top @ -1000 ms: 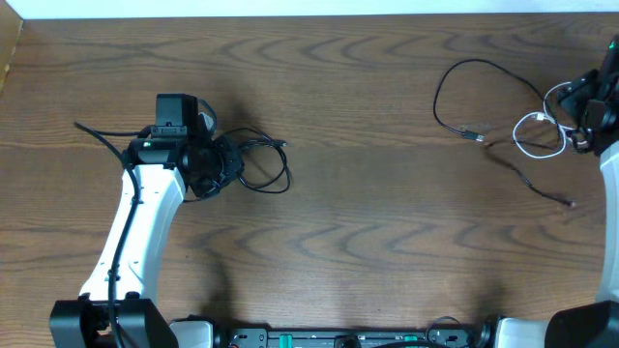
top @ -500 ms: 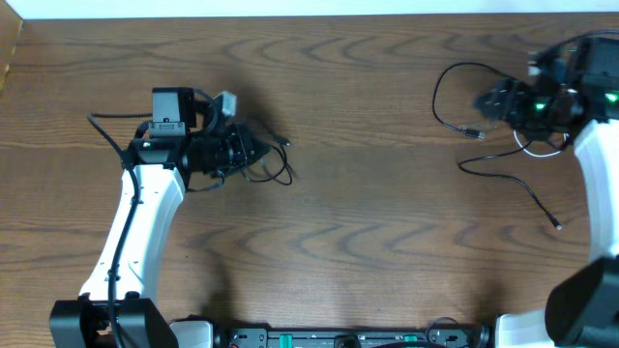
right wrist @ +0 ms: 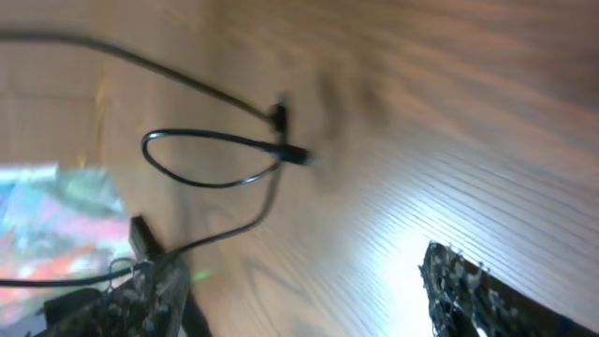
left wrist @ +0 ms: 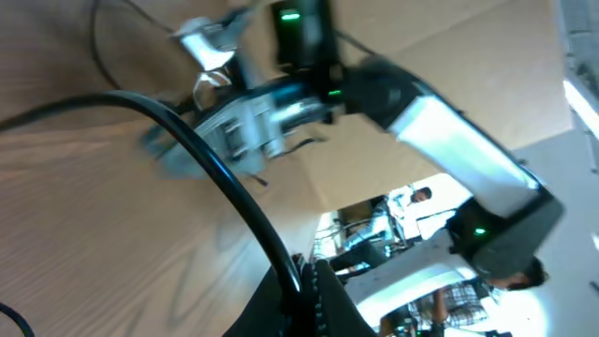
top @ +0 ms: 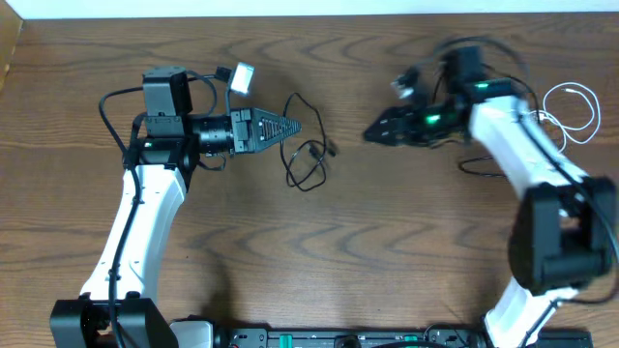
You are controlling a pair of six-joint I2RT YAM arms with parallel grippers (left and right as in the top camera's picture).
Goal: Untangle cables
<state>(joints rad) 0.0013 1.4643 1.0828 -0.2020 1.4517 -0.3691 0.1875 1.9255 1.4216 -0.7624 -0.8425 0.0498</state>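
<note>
My left gripper [top: 294,128] points right and is shut on a thin black cable [top: 308,166], whose loops hang in the air just below and right of its tip. In the left wrist view that black cable [left wrist: 201,164] runs down into the closed jaws [left wrist: 305,281]. Left of the table's middle-right, my right gripper [top: 375,132] points left toward the loops, open and empty. Its wrist view shows the cable's loop and plug [right wrist: 213,160] ahead of the spread fingers [right wrist: 468,292]. A white cable [top: 571,104] lies coiled at the far right. Another black cable [top: 476,166] peeks out under the right arm.
The left arm's own thick black wire [top: 116,101] arcs beside its wrist camera. That camera sits above the left gripper. The table's back edge [top: 309,14] runs along the top, with a pale surface beyond.
The left gripper has stretched out to the right, carrying the black cable with it. The right arm has swung left toward the middle, away from the white cable.
</note>
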